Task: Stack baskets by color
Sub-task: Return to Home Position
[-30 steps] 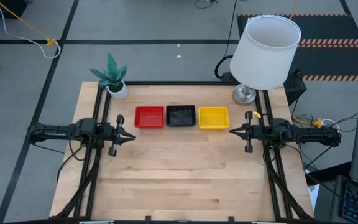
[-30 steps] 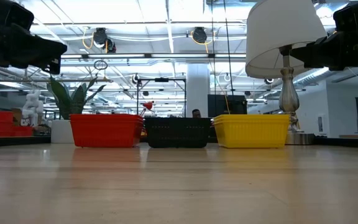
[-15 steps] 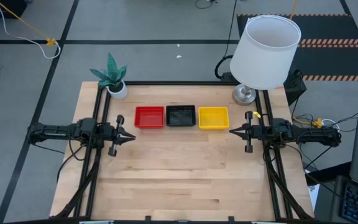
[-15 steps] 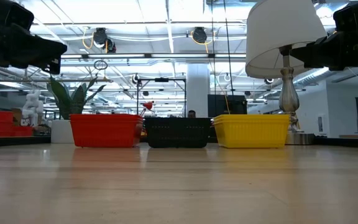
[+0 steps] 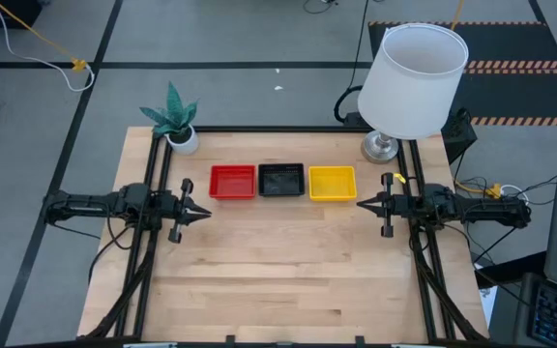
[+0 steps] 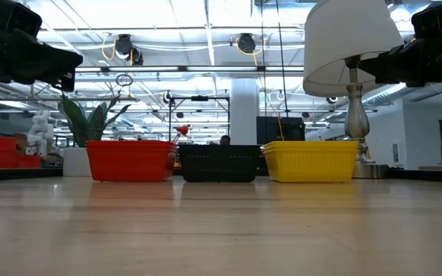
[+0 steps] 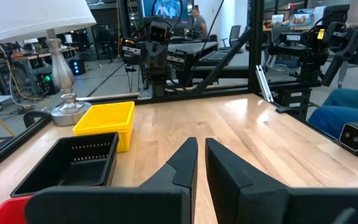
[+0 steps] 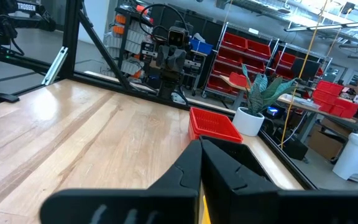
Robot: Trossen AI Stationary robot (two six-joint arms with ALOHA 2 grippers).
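Note:
Three baskets stand in a row on their bottoms at the far middle of the table: red [image 5: 232, 181], black [image 5: 281, 180] and yellow [image 5: 332, 183]. The low view shows them side by side as red [image 6: 129, 159], black [image 6: 219, 162] and yellow [image 6: 311, 161]. My left gripper [image 5: 206, 215] hovers level at the table's left, pointing right, its fingers [image 7: 188, 155] drawn together with only a slit between them and nothing held. My right gripper [image 5: 361, 203] hovers level at the table's right, pointing left, shut [image 8: 201, 142] and empty. Both stand nearer than the row and apart from it.
A white-shaded lamp [image 5: 414, 77] stands on its metal base [image 5: 380, 147] at the far right corner. A small potted plant [image 5: 174, 121] sits at the far left corner. Bare wood [image 5: 278, 280] fills the table's near half between the arms.

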